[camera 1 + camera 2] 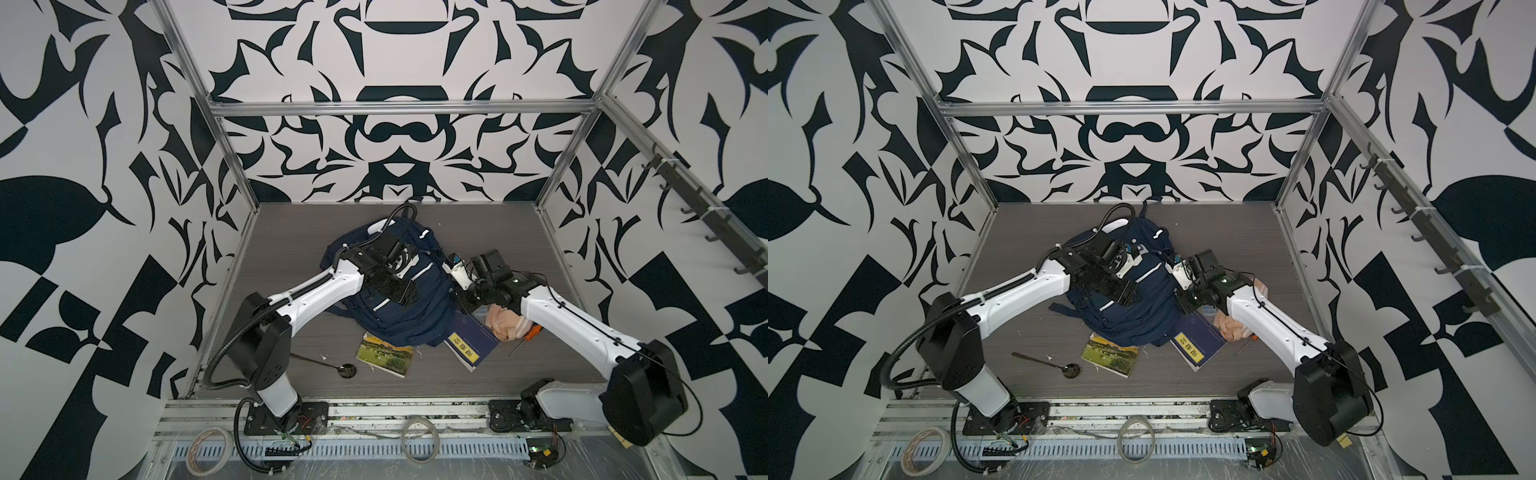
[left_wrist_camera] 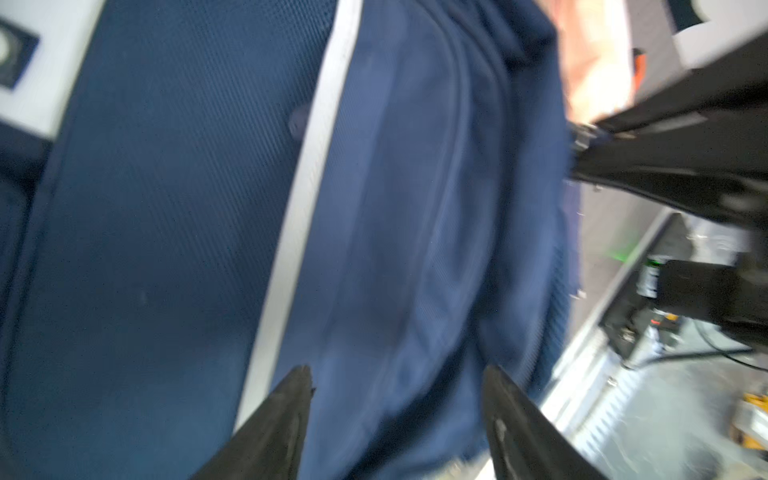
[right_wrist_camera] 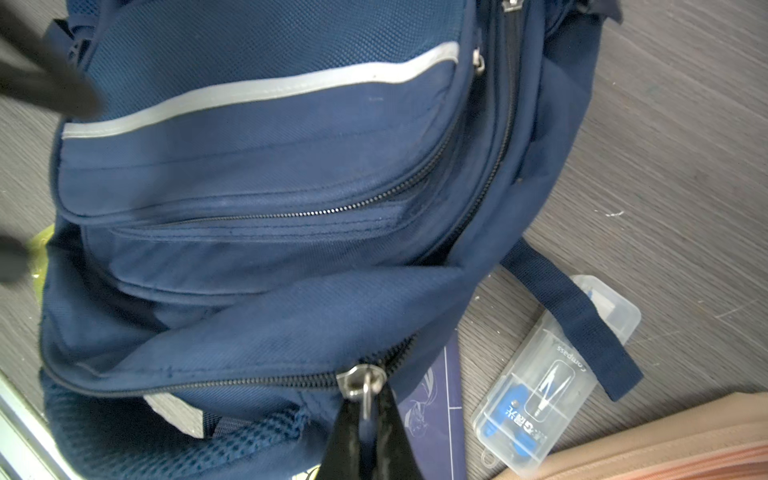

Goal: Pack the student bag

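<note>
- Pinching the metal zip pull (image 3: 365, 395) between its closed fingers, the right gripper (image 3: 368, 409) sits at the rim of the student bag (image 3: 257, 166), where the main zip's slider rests.
- The student bag lies on the grey table (image 3: 685, 145), spread out straight ahead of the right gripper and directly beneath the left gripper (image 2: 397, 370).
- The left gripper hangs over the bag's front panel with its fingers spread and nothing between them (this view is blurred, so I cannot tell whether the tips touch the fabric).
- A white stripe (image 2: 307, 187) on the bag runs away from one left fingertip.
- Just beside the right gripper, a navy notebook (image 3: 436, 399) pokes out from under the bag.
- Beyond the notebook lies a clear compass case (image 3: 552, 374), with a bag strap (image 3: 569, 316) draped across it.
- A peach pouch (image 3: 665, 440) lies just beside that case.
- In a top view, a green-covered book (image 1: 386, 354) is partly tucked under the bag, and a dark spoon (image 1: 332, 365) lies well apart from both grippers.
</note>
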Tool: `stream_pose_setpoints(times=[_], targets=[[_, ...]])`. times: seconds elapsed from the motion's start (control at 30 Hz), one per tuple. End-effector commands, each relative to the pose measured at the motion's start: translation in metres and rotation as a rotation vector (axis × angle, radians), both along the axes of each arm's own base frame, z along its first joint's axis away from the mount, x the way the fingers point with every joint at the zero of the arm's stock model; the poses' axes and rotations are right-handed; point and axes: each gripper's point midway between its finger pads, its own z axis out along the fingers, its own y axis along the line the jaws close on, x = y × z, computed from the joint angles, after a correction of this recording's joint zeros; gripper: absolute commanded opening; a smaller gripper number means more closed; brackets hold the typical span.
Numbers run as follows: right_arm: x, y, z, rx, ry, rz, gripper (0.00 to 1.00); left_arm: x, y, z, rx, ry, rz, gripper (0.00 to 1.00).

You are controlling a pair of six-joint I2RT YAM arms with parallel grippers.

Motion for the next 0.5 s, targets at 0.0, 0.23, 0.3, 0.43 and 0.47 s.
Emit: stream_pose_setpoints(times=[0.0,0.23,0.3,0.43,0.47], targets=[[0.017,0.012,0.033,0.081,-0.106,0.012,0.00,0.013,-0.020,0.001,0.007,-0.098,-0.071,0.68],[0.024,0.015,0.037,0.111,-0.112,-0.004,0.00,0.039,-0.021,-0.027,0.155,-0.210,-0.080,0.52],[0.025,0.014,0.038,0.115,-0.114,-0.008,0.00,0.043,-0.020,-0.036,0.175,-0.227,-0.080,0.39],[0.028,0.012,0.042,0.122,-0.121,-0.017,0.00,0.047,-0.024,-0.041,0.174,-0.239,-0.078,0.17],[0.028,0.011,0.042,0.122,-0.123,-0.019,0.00,0.048,-0.026,-0.041,0.168,-0.236,-0.076,0.09]])
